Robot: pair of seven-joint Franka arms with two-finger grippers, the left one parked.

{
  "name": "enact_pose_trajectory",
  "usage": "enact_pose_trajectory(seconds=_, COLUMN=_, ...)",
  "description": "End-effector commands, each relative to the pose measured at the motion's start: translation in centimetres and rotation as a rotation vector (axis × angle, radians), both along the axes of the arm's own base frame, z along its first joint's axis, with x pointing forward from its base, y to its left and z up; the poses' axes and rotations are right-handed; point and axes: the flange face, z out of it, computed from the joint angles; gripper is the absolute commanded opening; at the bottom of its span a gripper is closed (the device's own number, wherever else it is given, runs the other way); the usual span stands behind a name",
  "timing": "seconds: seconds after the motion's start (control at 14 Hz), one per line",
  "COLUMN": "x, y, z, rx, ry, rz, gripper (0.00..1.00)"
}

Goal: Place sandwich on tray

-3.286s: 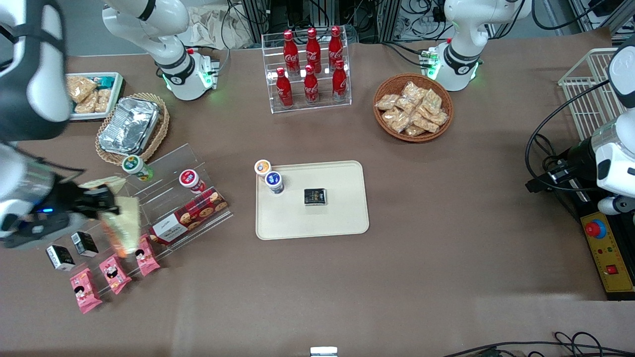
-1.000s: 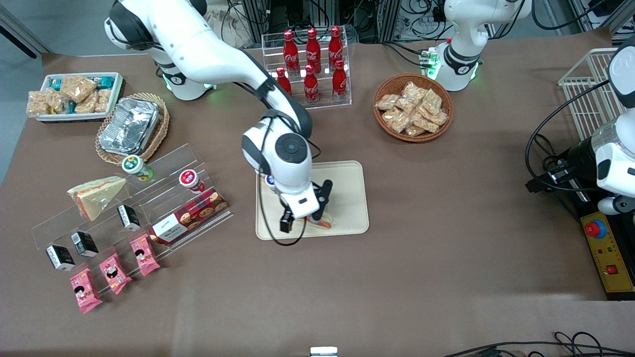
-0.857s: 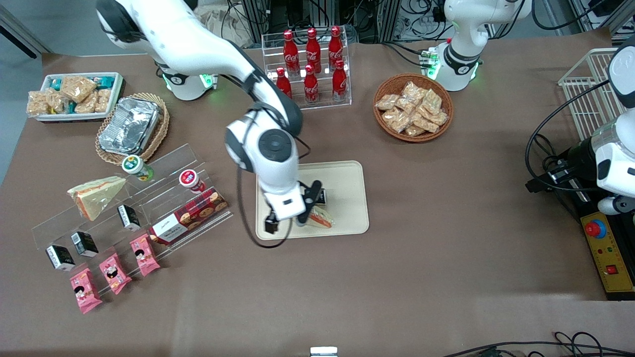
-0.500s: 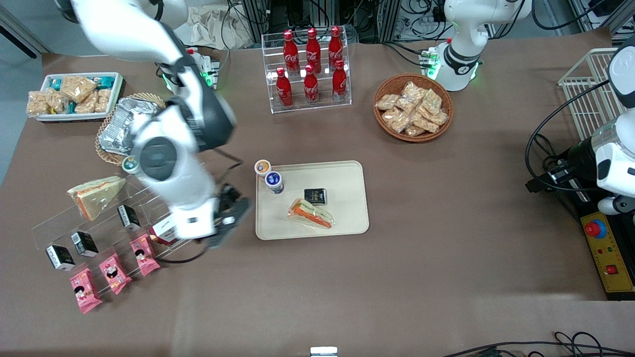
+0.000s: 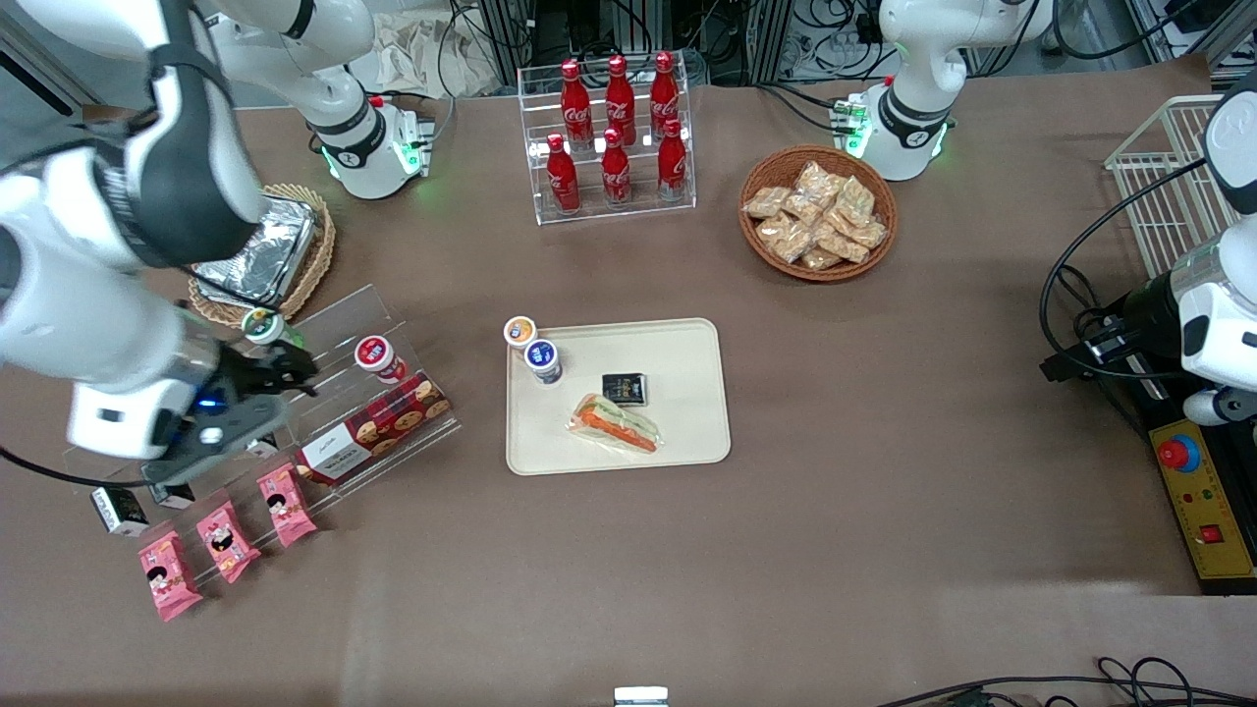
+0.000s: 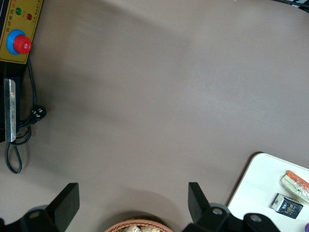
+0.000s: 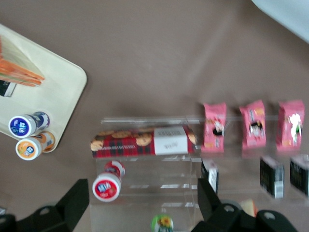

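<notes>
Sandwich now on tray, end effector away.

Clear-wrapped triangular sandwich wedge of pale bread, with orange and green filling along the cut edge, lying flat and released on the large cream-beige rectangular plastic tray with rounded corners and low rim. Set in the tray's half nearer the front camera, roughly mid-width. Empty, spread-fingered gripper well apart, toward the working arm's end of the table.
</notes>
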Motion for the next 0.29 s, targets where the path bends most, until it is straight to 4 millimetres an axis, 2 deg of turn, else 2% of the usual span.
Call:
enact_pose_trajectory(seconds=0.0, x=-1.0, y=-4.8, z=0.9, rx=0.044, ry=0.043, rz=-0.117, gripper=1.00)
enact_pose_trajectory(seconds=0.21, x=-1.8, y=-8.0, z=2.7, rx=0.047, ry=0.033, rz=-0.167, gripper=1.00)
